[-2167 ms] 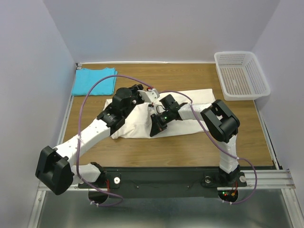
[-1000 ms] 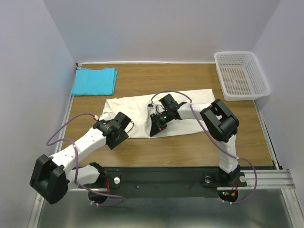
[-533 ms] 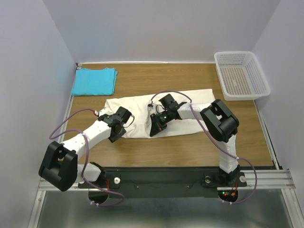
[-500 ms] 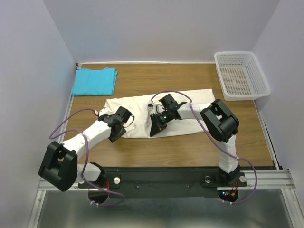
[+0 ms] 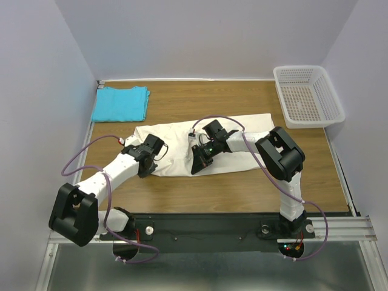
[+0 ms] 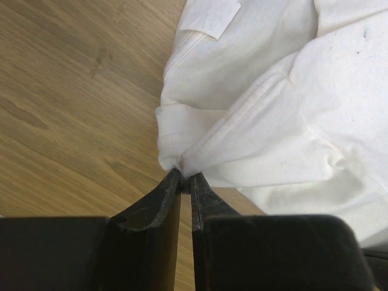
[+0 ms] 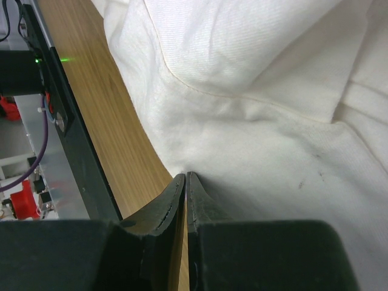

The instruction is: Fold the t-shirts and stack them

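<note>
Hem of the cream-white t-shirt (image 5: 176, 138) is pinched by left tool (image 6: 182, 180) and right tool (image 7: 185, 179); the right stays still while the left closes on the cloth.

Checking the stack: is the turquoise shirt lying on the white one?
No, the turquoise shirt lies alone at the far left, clear of the white shirt.

Wooden table (image 5: 242, 188), plank-grain surface. A cream-white t-shirt (image 5: 176, 136) lies rumpled at centre. A turquoise t-shirt (image 5: 120, 103) lies folded far left; a white mesh basket (image 5: 315, 123) stands far right.
</note>
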You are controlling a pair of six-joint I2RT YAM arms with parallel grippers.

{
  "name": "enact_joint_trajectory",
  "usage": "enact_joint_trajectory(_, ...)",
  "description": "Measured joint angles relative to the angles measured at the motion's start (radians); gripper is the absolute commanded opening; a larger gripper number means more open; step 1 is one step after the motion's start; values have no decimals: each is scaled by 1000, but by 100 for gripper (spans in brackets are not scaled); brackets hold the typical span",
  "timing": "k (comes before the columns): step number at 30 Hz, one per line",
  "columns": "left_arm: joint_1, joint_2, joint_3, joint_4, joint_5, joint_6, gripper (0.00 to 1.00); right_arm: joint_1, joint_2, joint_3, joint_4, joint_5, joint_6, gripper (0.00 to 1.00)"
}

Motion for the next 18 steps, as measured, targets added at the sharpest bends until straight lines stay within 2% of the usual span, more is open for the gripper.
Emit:
enact_joint_trajectory(8, 26, -63, 9, 10, 71, 169, 15, 0, 0, 0, -1, 1, 0, 11)
enact_joint_trajectory(18, 55, -117, 17, 60, 294, 415, 18, 0, 2, 11, -19, 15, 2, 11)
